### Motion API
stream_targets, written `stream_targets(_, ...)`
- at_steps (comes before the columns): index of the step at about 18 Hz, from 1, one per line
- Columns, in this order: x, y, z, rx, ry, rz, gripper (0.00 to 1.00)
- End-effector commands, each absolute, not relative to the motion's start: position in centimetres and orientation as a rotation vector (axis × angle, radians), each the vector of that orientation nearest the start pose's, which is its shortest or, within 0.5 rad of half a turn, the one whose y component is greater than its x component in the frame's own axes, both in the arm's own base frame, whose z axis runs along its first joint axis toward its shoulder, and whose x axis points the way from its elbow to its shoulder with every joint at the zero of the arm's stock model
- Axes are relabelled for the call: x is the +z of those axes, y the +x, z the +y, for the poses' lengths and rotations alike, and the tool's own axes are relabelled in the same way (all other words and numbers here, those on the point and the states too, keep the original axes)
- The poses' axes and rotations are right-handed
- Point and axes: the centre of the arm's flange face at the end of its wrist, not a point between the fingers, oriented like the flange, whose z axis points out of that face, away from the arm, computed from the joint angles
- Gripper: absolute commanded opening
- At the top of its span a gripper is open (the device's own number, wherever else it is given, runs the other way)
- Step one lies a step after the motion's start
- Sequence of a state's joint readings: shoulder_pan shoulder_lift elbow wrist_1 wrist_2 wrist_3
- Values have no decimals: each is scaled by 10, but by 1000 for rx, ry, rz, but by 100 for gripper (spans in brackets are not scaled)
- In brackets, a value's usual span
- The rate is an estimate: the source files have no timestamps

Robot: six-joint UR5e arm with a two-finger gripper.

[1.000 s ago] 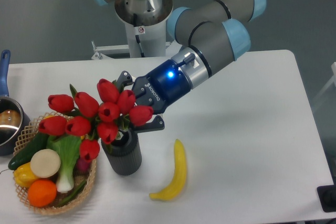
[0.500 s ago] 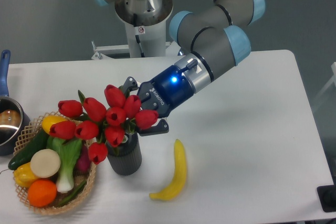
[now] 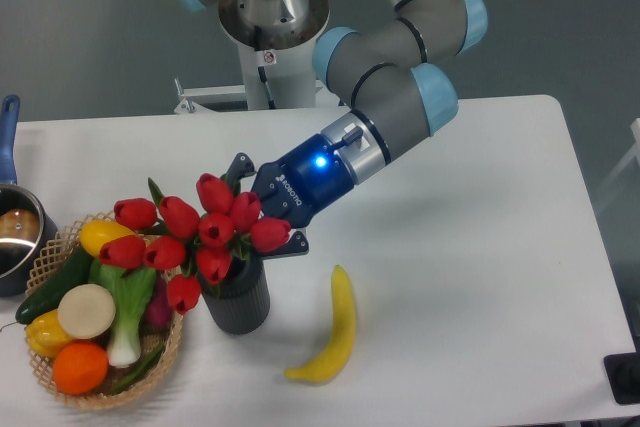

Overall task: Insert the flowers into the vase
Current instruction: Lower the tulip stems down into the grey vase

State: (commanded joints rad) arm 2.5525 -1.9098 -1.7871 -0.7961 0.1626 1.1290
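The flowers (image 3: 203, 230), a bunch of red tulips with dark green leaves, stand tilted left with their stems down in the mouth of the vase (image 3: 238, 302), a short dark grey ribbed cylinder left of the table's middle. The buds lean out over the basket. My gripper (image 3: 260, 209) reaches in from the right, just above the vase's mouth. Its jaws stand on either side of the bunch below the buds and hold it. The fingertips are partly hidden behind the buds.
A wicker basket (image 3: 172, 345) of vegetables and fruit stands just left of the vase. A yellow banana (image 3: 335, 332) lies to the right of the vase. A steel pot (image 3: 14, 237) with a blue handle sits at the left edge. The robot base (image 3: 270, 37) stands at the back.
The gripper has carried the flowers down and slightly right, so the stems sit deeper in the vase. The buds now hang lower over the vase and the basket.
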Motion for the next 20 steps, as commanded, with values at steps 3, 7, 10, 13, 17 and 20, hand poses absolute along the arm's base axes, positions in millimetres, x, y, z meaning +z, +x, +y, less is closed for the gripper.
stream_targets(3, 352, -350, 512, -555, -1760, 299, 34)
stream_targets(7, 335, -352, 514, -566, -1780, 290, 34)
stream_targets(10, 324, -353, 513, -547, -1832, 293, 36)
stream_targets(13, 319, -350, 511, -550, -1836, 293, 36)
stream_targets(17, 314, -351, 509, -555, -1838, 285, 47)
stream_targets(20, 315, -351, 509, -552, -1838, 286, 60)
